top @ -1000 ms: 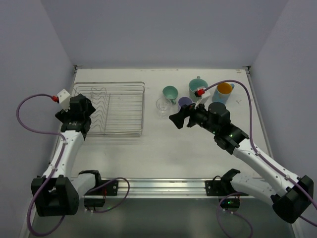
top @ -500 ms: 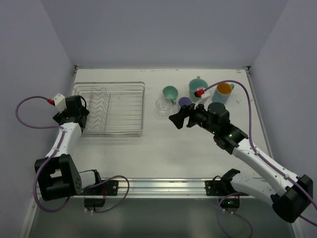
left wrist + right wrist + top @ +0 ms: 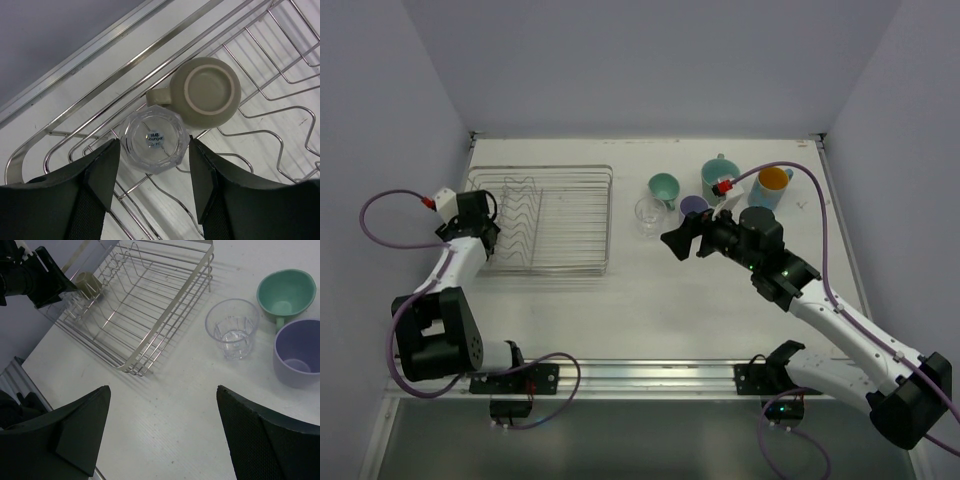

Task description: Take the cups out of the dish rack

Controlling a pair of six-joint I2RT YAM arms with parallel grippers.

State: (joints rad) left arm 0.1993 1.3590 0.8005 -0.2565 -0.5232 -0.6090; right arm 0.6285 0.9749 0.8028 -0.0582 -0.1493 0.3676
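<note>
The left jaws stand apart, one dark finger (image 3: pixel 102 175) on each side of an upturned clear glass (image 3: pixel 154 141), which sits between them with its faceted base up. The fingertips lie right at its edges; whether they press on it I cannot tell. Just beyond the glass, touching it or nearly so, a beige cup (image 3: pixel 210 92) rests upside down, its handle pointing back toward the glass. Both stand on the bars of the dish rack (image 3: pixel 280 65), at its corner nearest these jaws.

The right jaws are spread wide and hold nothing, hanging above the bare table (image 3: pixel 165 405). Ahead of them an upright clear glass (image 3: pixel 232 327) stands on the table. Just beside it, off the right-hand finger, is a lavender cup (image 3: pixel 295 352), and beyond both a mint-green mug (image 3: pixel 286 292). Farther still stand a second mint-green mug (image 3: pixel 720 172) and a blue mug (image 3: pixel 772 185) with an orange inside. All five are well apart from the rack.
</note>
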